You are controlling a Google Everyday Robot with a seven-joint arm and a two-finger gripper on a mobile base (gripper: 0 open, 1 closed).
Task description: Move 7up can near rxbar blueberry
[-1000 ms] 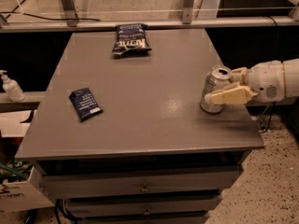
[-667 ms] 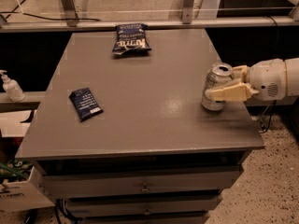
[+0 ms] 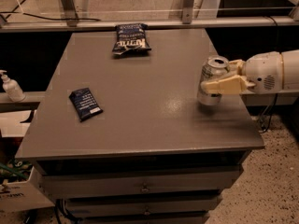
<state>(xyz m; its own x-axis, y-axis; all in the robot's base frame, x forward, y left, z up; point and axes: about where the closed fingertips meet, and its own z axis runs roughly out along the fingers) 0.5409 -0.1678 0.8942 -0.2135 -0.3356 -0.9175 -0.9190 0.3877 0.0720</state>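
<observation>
at the right side of a grey counter [image 3: 154, 106], the robot's cream hand [image 3: 214, 80] is closed around the middle of the upright 7up can [image 3: 208, 97], a grip suited to carrying it to the rxbar blueberry [image 3: 85, 104], lying flat well apart near the left edge.

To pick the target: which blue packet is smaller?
The rxbar blueberry, front left; the chip bag lies far back. The hand holds the 7up can, right.
</observation>
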